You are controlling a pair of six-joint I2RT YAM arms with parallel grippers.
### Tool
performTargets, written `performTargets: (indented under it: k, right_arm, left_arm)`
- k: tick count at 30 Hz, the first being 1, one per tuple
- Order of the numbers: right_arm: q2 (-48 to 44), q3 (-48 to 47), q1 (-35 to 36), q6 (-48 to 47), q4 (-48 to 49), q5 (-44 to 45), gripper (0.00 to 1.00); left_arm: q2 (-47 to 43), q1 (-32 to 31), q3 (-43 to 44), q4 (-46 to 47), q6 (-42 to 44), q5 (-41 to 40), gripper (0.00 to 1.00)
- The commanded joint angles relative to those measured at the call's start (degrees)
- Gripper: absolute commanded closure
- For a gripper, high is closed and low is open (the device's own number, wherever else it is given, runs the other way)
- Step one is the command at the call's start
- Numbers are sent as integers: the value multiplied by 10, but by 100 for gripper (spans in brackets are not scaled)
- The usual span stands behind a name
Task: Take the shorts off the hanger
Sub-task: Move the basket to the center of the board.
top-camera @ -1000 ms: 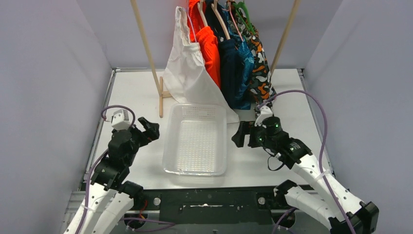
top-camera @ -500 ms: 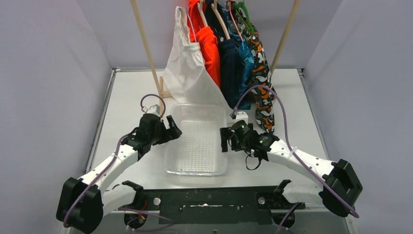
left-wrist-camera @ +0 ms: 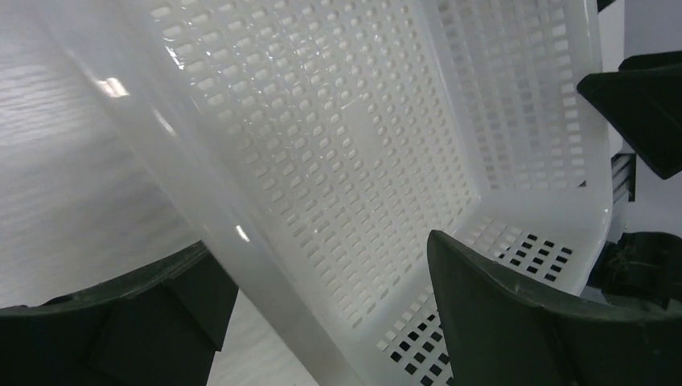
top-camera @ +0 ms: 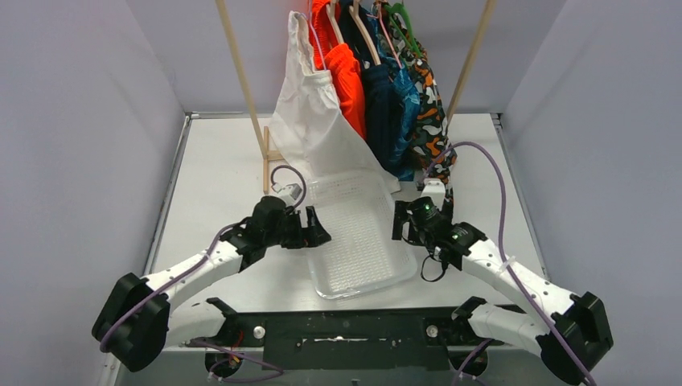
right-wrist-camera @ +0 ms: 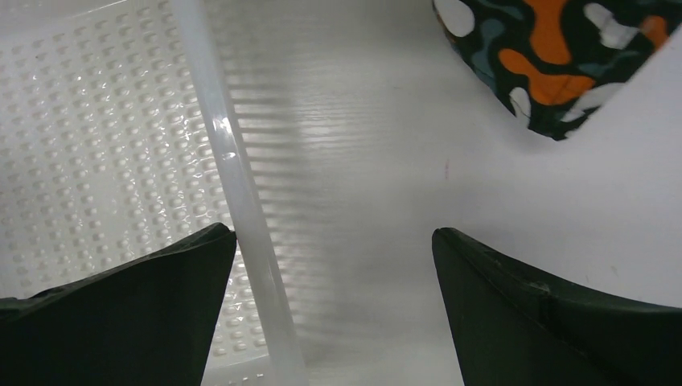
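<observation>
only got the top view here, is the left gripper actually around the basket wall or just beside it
Observer: Around it. The left gripper is open and straddles the basket wall, one finger inside, one outside.
Operator: and the right one
Observer: The right gripper is open too, with the rim between its fingers, close to the one over the basket; the other is over the table.
Operator: shorts near it
Observer: Only the camouflage shorts, hem clear of it.

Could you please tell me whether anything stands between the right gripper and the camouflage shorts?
Nothing visible does. Only bare table lies between the open right gripper and the camouflage shorts hanging beyond it. The rim of the basket runs between its fingers, to the side of that path.
</observation>
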State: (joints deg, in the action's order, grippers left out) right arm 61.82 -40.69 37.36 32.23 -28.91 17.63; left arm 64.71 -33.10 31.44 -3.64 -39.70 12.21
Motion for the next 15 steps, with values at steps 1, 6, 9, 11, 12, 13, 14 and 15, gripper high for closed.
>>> performTargets:
  k: [1, 6, 9, 11, 12, 13, 14, 15]
  right_arm:
    - [-70, 17, -16, 4, -62, 69, 2]
    - [-168, 6, -29, 4, -159, 181, 2]
    - [-222, -22, -32, 172, -196, 221, 2]
    - [-247, -42, -33, 195, -206, 225, 2]
    - [-256, -49, -34, 175, -202, 215, 3]
    - [-263, -54, -34, 159, -196, 198, 2]
    - [-268, -60, -34, 146, -189, 180, 2]
    - [-271, -62, -34, 137, -178, 157, 2]
  left_arm:
    - [47, -60, 32, 82, -8, -6, 17]
    - [162, -154, 104, 161, -14, -34, 17]
    - [238, -195, 162, 187, -18, -47, 16]
    - [270, -210, 186, 212, -32, -51, 16]
    - [279, -214, 190, 237, -38, -46, 15]
    - [284, -215, 193, 251, -44, -41, 15]
    - [285, -215, 198, 254, -49, -41, 15]
    - [278, -215, 201, 247, -48, -48, 15]
